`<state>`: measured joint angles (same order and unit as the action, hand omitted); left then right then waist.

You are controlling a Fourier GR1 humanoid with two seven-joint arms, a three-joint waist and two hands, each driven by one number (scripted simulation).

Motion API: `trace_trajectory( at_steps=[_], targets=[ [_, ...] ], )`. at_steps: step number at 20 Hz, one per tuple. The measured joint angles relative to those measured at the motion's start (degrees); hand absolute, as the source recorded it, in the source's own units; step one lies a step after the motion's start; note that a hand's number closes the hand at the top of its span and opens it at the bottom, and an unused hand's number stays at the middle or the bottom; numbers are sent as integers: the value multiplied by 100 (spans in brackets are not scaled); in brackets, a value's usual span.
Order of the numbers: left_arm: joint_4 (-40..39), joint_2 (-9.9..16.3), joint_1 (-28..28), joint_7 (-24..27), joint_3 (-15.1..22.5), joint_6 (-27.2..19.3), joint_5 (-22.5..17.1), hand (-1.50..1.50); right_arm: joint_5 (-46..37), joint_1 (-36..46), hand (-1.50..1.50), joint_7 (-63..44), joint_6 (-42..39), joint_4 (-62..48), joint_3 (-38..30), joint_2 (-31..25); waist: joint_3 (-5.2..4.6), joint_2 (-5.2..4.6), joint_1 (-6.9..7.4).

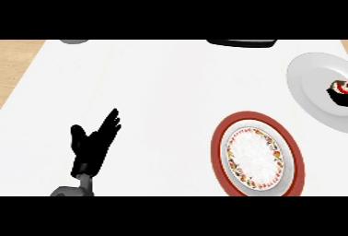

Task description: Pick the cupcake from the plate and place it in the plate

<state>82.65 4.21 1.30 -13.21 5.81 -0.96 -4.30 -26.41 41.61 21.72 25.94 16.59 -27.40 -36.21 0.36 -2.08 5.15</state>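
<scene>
A dark cupcake (339,91) with a red and white top sits on a plain white plate (311,87) at the right edge, partly cut off by the frame. Nearer to me stands a second plate (292,152) with a red rim and a flowered inner ring; nothing lies on it. My left hand (92,143) rests at the lower left with its fingers straight and pointing up, holding nothing and far from both plates. Fingers of my right hand show at the cupcake.
The white counter top (163,92) stretches between my hand and the plates. A dark object (242,43) and a grey one (73,41) are cut off at the far edge. Wood surface (17,60) lies beyond the counter's left edge.
</scene>
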Motion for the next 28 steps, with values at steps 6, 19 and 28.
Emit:
trace_trajectory(
  at_steps=[6, 19, 28],
  targets=[
    [-31, -20, 67, -21, 8, 10, 0, 0, 154, 92, -150, 446, -686, -346, -128, -47, 25, -30, 2],
    [-2, -14, 0, -46, -60, -40, -8, 0, 1400, 80, -150, 1391, -1966, -558, -1335, -453, 21, 19, -146],
    [-77, 9, 15, -32, -173, -73, -28, 0, 1564, -645, -150, 1892, -3916, -759, -1400, -961, 11, 76, -285]
  ],
)
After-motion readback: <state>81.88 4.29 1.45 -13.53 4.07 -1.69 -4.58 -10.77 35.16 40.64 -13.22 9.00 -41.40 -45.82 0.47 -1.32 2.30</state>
